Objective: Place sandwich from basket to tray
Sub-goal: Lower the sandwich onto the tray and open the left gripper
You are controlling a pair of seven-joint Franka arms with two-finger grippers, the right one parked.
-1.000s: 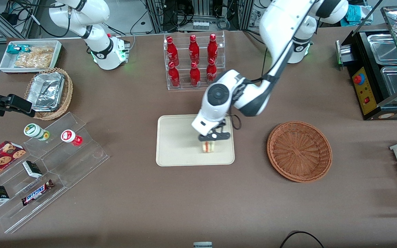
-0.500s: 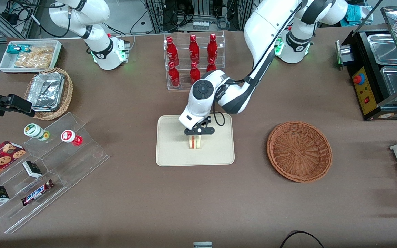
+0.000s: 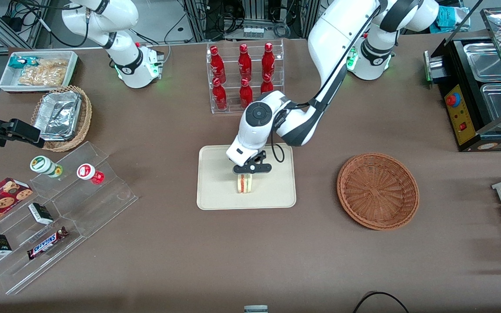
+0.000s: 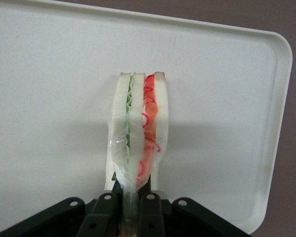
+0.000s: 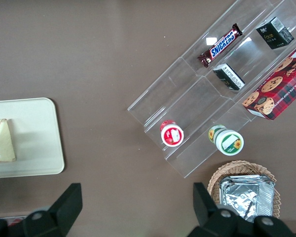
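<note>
Nearest to the front camera you see the clear plastic stepped shelf [image 3: 55, 217] toward the parked arm's end of the table, with a chocolate bar [image 3: 47, 243] and small dark boxes on its steps; the round reddish-brown woven basket [image 3: 377, 190] lies toward the working arm's end, shallow, with nothing in it. Between them you find the tray [image 3: 215, 191], flat, cream, smooth, with rounded corners and a low rim; the sandwich [image 3: 245, 183] stands on its edge on the tray, a wedge of white bread in clear wrap, with green and red-orange layers along the cut side. The gripper [image 4: 130, 197] is just above it; its black fingers [image 4: 149, 203] are almost closed and pinch the thin end of the wedge. Farther from you, a clear rack [image 3: 245, 76] holds six red bottles [image 3: 244, 61] in two rows.
</note>
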